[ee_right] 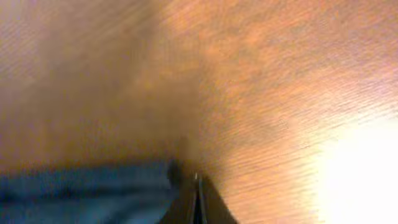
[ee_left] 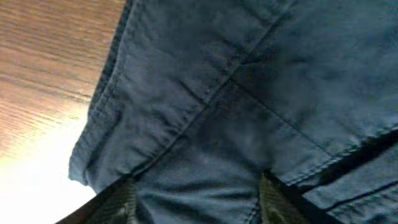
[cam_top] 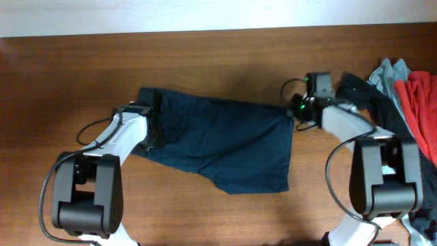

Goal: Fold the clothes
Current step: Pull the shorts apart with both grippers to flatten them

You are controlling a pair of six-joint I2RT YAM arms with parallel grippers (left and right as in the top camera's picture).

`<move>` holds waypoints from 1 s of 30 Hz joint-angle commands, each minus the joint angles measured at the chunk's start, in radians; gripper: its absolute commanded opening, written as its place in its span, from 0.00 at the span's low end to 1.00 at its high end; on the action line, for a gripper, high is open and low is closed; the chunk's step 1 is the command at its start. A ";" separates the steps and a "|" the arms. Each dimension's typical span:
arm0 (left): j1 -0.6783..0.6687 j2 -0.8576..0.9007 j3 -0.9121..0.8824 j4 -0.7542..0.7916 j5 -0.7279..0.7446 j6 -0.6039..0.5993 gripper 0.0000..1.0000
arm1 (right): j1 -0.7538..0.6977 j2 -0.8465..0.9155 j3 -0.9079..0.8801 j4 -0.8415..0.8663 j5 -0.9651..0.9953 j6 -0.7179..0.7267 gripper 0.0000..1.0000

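The clothes point(cam_top: 218, 140), a dark navy shorts-like garment, lie spread flat across the middle of the wooden table. My left gripper point(cam_top: 156, 131) is over their left edge. In the left wrist view the left gripper point(ee_left: 196, 202) is open, its fingers point(ee_left: 121, 202) apart with the stitched blue cloth point(ee_left: 236, 93) lying between and under them. My right gripper point(cam_top: 295, 115) is at the garment's top right corner, which is drawn to a point toward it. In the right wrist view the right gripper point(ee_right: 197, 193) is shut, with the cloth corner point(ee_right: 93, 193) ending right at the closed tips.
A pile of other garments lies at the right edge: a red one point(cam_top: 423, 102), a pale grey-blue one point(cam_top: 392, 72) and a black one point(cam_top: 365, 92) beside the right arm. The table's far edge point(cam_top: 218, 31) runs along the top.
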 commanded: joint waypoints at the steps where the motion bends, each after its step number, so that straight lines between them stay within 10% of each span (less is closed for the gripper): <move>1: -0.008 0.055 0.085 -0.060 0.053 0.042 0.66 | 0.000 -0.002 0.212 -0.192 -0.069 -0.144 0.06; 8: -0.007 0.055 0.357 -0.102 0.048 0.138 0.65 | 0.001 0.002 0.371 -0.607 -0.160 -0.152 0.23; 10: -0.007 0.055 0.360 -0.040 0.050 0.180 0.71 | 0.000 0.005 0.351 -0.639 -0.160 -0.152 0.42; 11: -0.007 0.056 0.360 0.006 0.087 0.244 0.82 | 0.000 0.007 0.306 -0.636 -0.160 -0.152 0.70; 13: -0.007 0.057 0.360 0.051 0.164 0.345 0.94 | 0.000 0.012 0.243 -0.576 -0.156 -0.152 0.79; 21: -0.007 0.103 0.360 0.238 0.172 0.486 0.94 | 0.000 0.012 -0.053 -0.122 -0.172 -0.087 0.74; 30: 0.002 0.250 0.360 0.380 0.127 0.554 0.70 | -0.001 0.010 -0.067 -0.085 -0.209 -0.129 0.68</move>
